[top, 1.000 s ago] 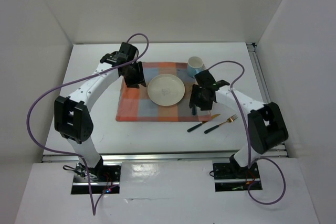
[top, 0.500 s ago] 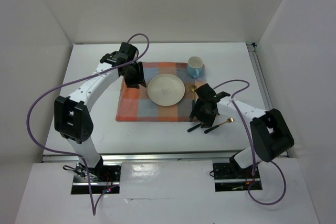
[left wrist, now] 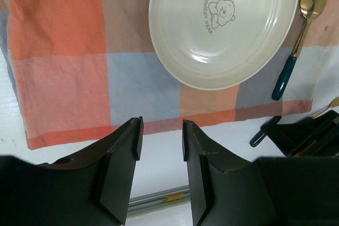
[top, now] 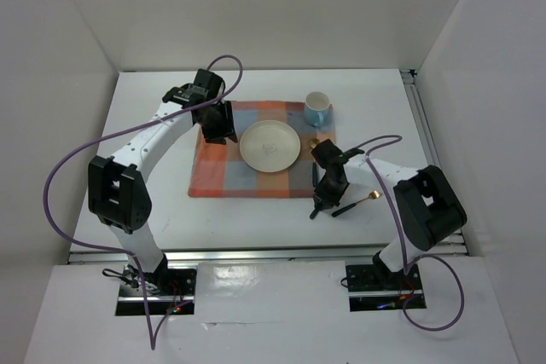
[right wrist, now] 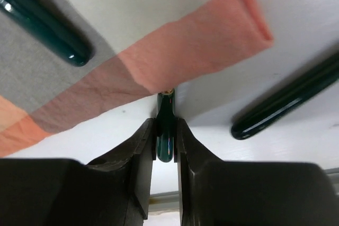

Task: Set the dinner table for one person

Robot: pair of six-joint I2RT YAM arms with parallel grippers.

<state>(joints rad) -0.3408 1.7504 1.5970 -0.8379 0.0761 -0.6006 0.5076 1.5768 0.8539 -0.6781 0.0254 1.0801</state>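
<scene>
The white dinner table (top: 145,125) holds an orange-and-blue checked mat (top: 226,172) with a cream plate (top: 270,144) on it. A gold spoon with a green handle (top: 314,144) lies on the mat to the right of the plate. My right gripper (top: 324,196) is shut on the dark green handle of a knife (right wrist: 165,130) on the table at the mat's near right corner. The mat's edge hides the blade. A fork (top: 358,202) lies to its right. My left gripper (top: 217,123) hovers open and empty over the mat's far left part, as the left wrist view (left wrist: 161,130) shows.
A light blue mug (top: 317,108) stands at the mat's far right corner. Metal rails run along the table's right edge (top: 424,125) and near edge (top: 256,252). White walls enclose the other sides.
My right gripper moved from beside the plate toward the near edge, leaving the spoon on the mat, and shut on the knife's handle. The knife has turned. The left arm has not moved.
</scene>
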